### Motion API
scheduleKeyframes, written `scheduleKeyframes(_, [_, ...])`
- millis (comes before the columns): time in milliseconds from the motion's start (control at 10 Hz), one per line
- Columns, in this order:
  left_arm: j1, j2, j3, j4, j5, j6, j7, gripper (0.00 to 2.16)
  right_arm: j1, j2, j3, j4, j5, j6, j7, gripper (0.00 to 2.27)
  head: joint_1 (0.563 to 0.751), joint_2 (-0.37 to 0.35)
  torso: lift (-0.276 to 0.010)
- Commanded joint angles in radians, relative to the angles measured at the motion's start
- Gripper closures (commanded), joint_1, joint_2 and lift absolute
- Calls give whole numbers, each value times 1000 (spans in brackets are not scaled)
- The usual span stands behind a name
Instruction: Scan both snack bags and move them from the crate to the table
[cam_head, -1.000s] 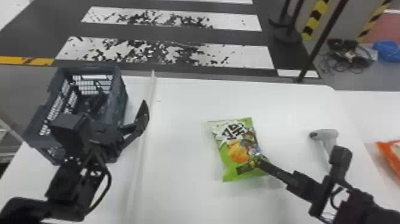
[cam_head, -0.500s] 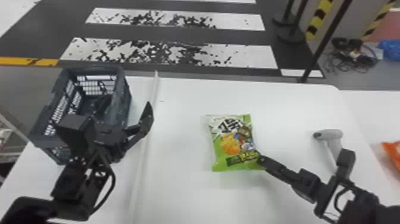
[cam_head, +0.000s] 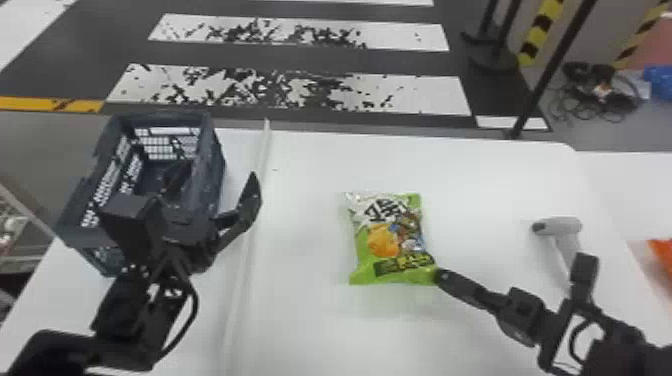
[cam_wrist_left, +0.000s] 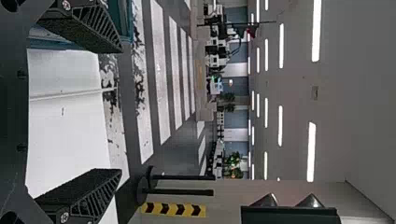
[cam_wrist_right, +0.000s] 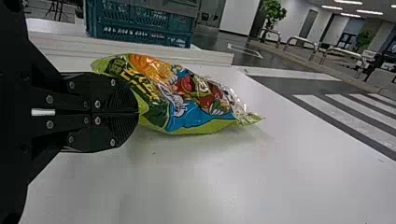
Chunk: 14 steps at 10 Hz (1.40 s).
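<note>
The green snack bag (cam_head: 390, 245) is over the middle of the white table, printed side up in the head view. My right gripper (cam_head: 440, 275) is shut on its near right corner. In the right wrist view the right gripper (cam_wrist_right: 138, 113) has its fingers together at one end of the bag (cam_wrist_right: 187, 100), which looks tilted above the tabletop. My left gripper (cam_head: 216, 186) is beside and partly over the dark crate (cam_head: 212, 165). Its fingers stand wide apart in the left wrist view, where the left gripper (cam_wrist_left: 122, 109) holds nothing. A grey handheld scanner (cam_head: 560, 227) lies right of the bag.
An orange bag (cam_head: 662, 255) lies at the head view's right edge, on the table to the right. A low white ridge (cam_head: 247, 240) runs front to back between the crate and the green bag. Barrier posts (cam_head: 555, 70) stand beyond the table.
The green bag has turned slightly, and its near edge has shifted left and away. The right gripper's tip now sits at its corner rather than over its lower part. The left arm has hardly changed.
</note>
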Motion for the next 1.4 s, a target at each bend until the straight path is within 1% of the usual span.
scheduleKeyframes(0, [1, 1, 3, -2, 6, 2, 0, 87, -3, -1, -15, -50, -6, -21, -3, 2250, 695, -10, -88])
scheduleKeyframes(100, [3, 4, 3, -7, 6, 5, -2, 87, -14, -1, -33, -119, 5, -21, -15, 2250, 695, -16, -88])
scheduleKeyframes(200, [3, 9, 3, -10, 6, 11, -2, 87, -23, -15, -39, -179, 39, -21, -36, 2250, 695, -22, -88])
scheduleKeyframes(300, [1, 18, 5, -13, 9, 17, -2, 87, -31, -36, -41, -221, 75, -27, -53, 2250, 695, -36, -88])
scheduleKeyframes(500, [1, 24, 11, -13, 14, 23, -2, 87, -32, -75, -21, -319, 204, -48, -82, 2250, 695, -73, -88])
scheduleKeyframes(600, [1, 24, 14, -13, 16, 26, -2, 87, -28, -102, 19, -380, 296, -58, -84, 2250, 695, -92, -88])
scheduleKeyframes(800, [-4, 21, 12, -8, 16, 29, -5, 87, 21, -150, 185, -520, 591, -153, -98, 2250, 695, -106, -88])
scheduleKeyframes(900, [-4, 21, 12, -7, 16, 32, -6, 87, 43, -194, 295, -561, 737, -162, -96, 2250, 695, -103, -88])
scheduleKeyframes(1000, [-5, 23, 14, -7, 16, 41, -6, 87, 46, -237, 418, -572, 881, -162, -82, 2250, 695, -96, -88])
scheduleKeyframes(1100, [-5, 23, 15, -8, 16, 41, -6, 87, 37, -265, 522, -570, 1003, -180, -62, 2250, 695, -72, -88])
scheduleKeyframes(1200, [-5, 24, 15, -8, 16, 44, -8, 87, 17, -279, 602, -570, 1115, -177, -13, 2250, 695, -41, -88])
scheduleKeyframes(1300, [-4, 24, 15, -8, 17, 44, -8, 87, -3, -300, 665, -570, 1174, -162, 34, 2250, 695, -16, -88])
